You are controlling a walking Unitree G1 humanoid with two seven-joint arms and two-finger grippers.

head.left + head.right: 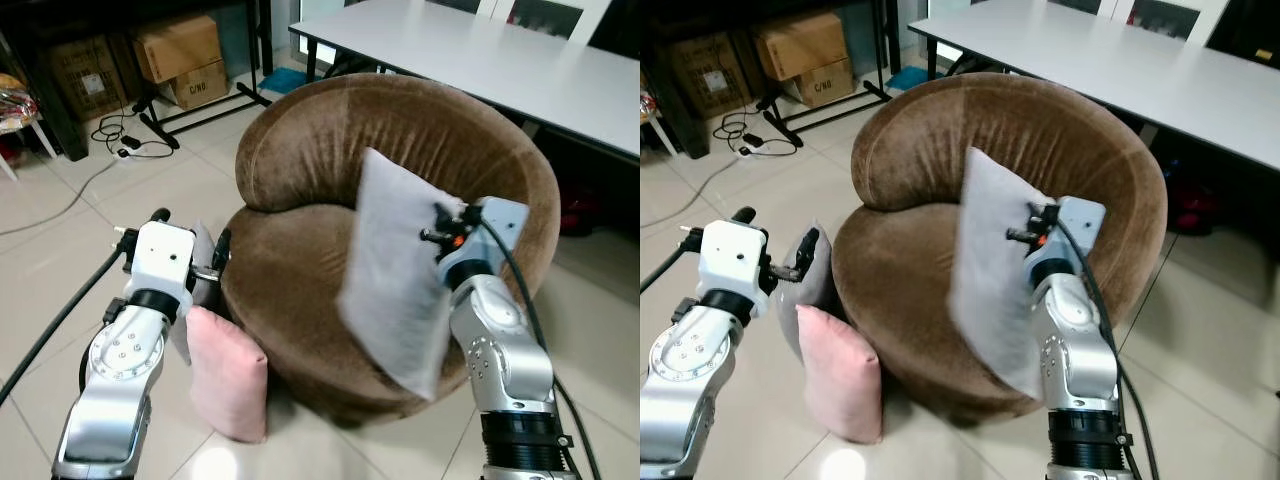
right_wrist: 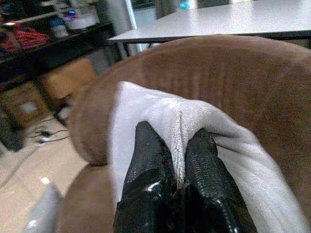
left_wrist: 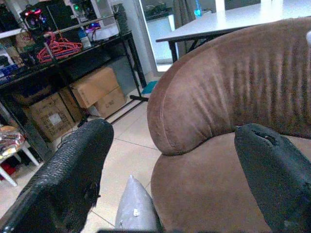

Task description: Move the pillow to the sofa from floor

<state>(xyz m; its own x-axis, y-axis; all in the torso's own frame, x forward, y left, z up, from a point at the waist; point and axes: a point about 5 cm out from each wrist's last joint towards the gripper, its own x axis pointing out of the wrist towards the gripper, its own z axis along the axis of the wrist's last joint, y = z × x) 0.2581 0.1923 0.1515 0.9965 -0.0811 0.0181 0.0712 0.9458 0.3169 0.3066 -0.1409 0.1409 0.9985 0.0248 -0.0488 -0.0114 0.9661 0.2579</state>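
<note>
A grey pillow [image 1: 395,275] hangs upright over the front of the round brown sofa [image 1: 330,150], pinched at its top edge by my right gripper [image 2: 176,160], which is shut on it. In the right wrist view the two black fingers [image 2: 148,155] squeeze a fold of the grey fabric. A pink pillow [image 1: 228,372] leans against the sofa's base on the floor, with a second grey pillow [image 1: 808,275] behind it. My left gripper [image 3: 170,174] is open above that grey pillow [image 3: 135,206], beside the sofa's left side.
A white table [image 1: 500,55] stands behind the sofa. Cardboard boxes [image 1: 180,55] sit under a dark shelf at the back left, with cables [image 1: 120,140] on the tiled floor. Open floor lies to the left and the front right.
</note>
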